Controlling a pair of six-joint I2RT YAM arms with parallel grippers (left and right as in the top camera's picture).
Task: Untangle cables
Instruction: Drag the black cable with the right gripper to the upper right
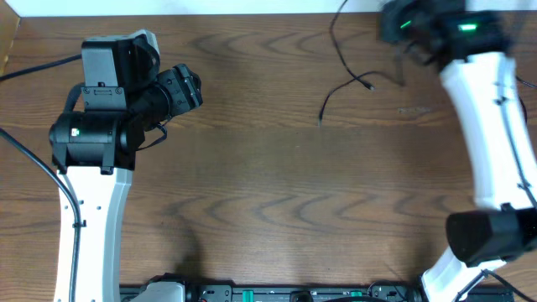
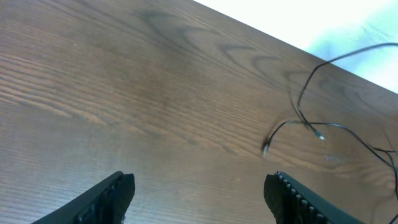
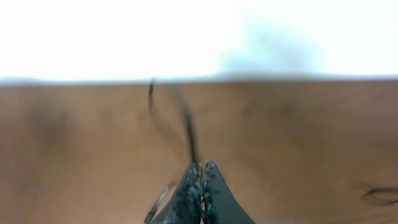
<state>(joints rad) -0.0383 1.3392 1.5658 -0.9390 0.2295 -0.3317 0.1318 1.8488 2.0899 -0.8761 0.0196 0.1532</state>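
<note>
Bright even light; right wrist view blurred, top overexposed; right arm smeared overhead.

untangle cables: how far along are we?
Not done yet: the black cord is only partly spread in loose curves on the table, with no knot visible. In hand: the right tool looks shut on it. The left tool is open and holds nothing. Left: no white cord in view, so separation is unconfirmed.

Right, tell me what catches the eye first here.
A thin black cord loops across the far right of the wooden table, and the right end effector is shut on it. The left end effector is open above bare wood on the left side.
</note>
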